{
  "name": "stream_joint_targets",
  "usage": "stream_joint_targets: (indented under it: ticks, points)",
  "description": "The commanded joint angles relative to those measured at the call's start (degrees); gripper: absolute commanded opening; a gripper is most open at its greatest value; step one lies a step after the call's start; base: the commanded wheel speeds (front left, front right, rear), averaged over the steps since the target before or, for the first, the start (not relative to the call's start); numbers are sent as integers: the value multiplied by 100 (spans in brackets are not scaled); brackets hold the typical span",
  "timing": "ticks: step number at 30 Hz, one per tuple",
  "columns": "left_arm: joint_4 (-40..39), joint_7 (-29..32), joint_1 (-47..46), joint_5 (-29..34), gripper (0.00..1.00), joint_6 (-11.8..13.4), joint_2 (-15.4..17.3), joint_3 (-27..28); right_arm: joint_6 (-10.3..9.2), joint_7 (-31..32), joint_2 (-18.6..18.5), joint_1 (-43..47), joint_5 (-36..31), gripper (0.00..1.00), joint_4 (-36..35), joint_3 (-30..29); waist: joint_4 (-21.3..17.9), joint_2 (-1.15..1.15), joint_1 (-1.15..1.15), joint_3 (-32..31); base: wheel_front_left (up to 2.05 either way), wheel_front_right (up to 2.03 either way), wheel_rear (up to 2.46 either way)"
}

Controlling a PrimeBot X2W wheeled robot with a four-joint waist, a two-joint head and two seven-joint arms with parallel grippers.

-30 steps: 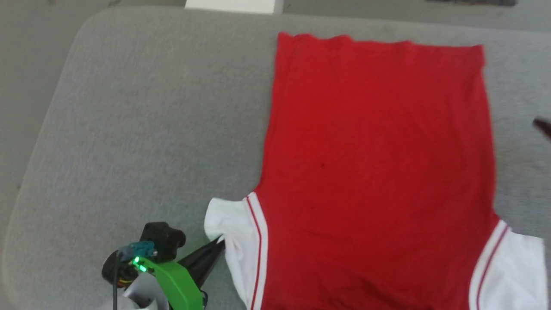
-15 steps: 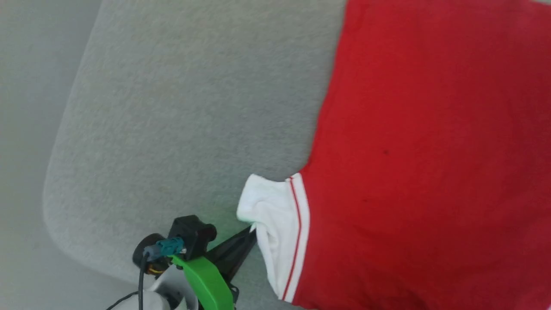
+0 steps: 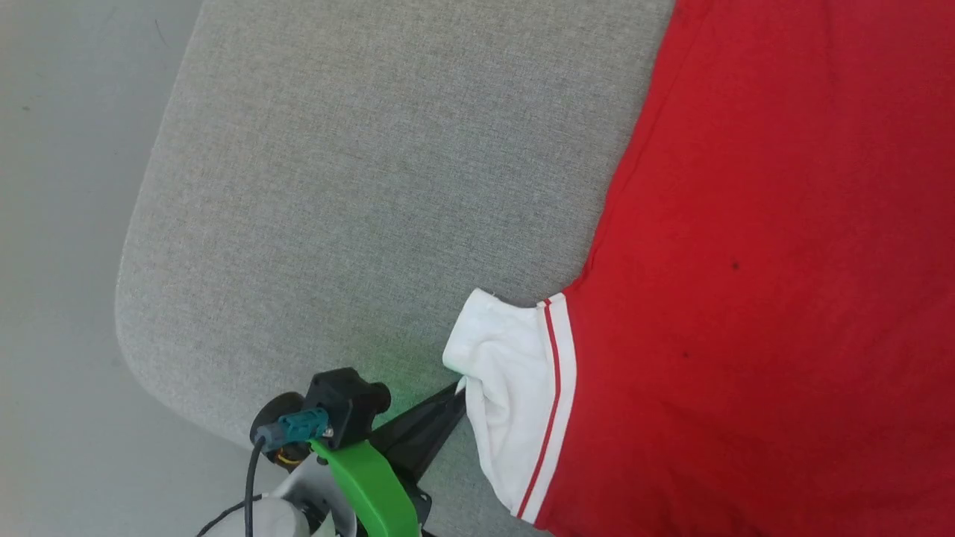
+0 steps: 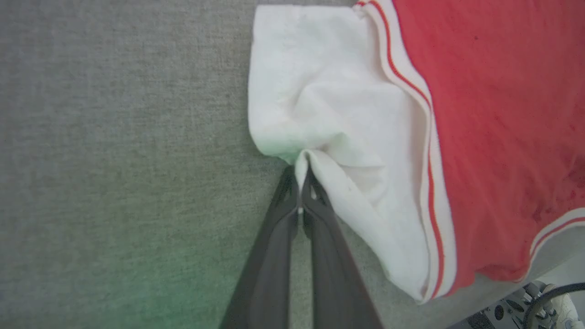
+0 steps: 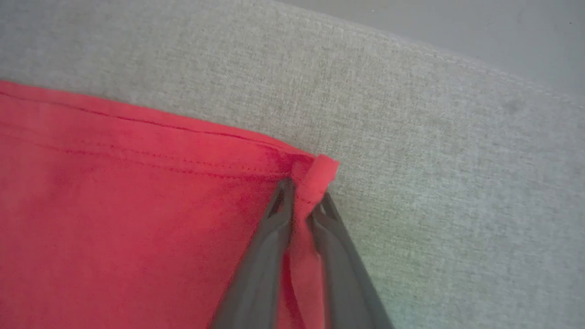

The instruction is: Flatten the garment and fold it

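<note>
Your garment (image 3: 746, 261) lies on the grey worktop (image 3: 358, 186) with a plain red side up. In the head view it takes the side from 1 to 5 o'clock. The red body looks spread and smooth, with only small waves.

The white sleeve (image 3: 515, 388) sits near 6 o'clock and it is not flat. Its edge is bunched and lifted into a small peak. Your left gripper (image 4: 301, 171) comes in from 7 o'clock, and its jaws are pressed together on that peak, pinching the sleeve edge.

In the right wrist view, your right gripper (image 5: 302, 194) pinches the hem corner (image 5: 315, 176). The red cloth rolls up between the jaws at 12 o'clock from them, near the rim of the worktop.

I judge that the flattening is nearly done but not finished. The sleeve needs to be drawn out toward 9 o'clock, and the hem corner must be laid down flat. How the rest of the garment lies, I cannot tell. No fold is made yet, so all the folding is left for you.
</note>
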Motion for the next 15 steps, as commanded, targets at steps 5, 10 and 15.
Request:
stream_joint_targets:
  ticks: [5,10,15]
  points:
    - [184,24,-114,13,0,-27,19,-40,-9,-165,116,419,126,0,296,109,-175,0,0,-238,0,0,0]
    - [289,78,-101,-29,0,45,116,12,-9,-432,335,736,217,0,458,296,-608,0,0,-797,0,0,0]
    - [332,81,63,-145,0,121,249,68,-9,-560,355,1265,409,0,464,456,-1027,0,0,-1370,0,0,0]
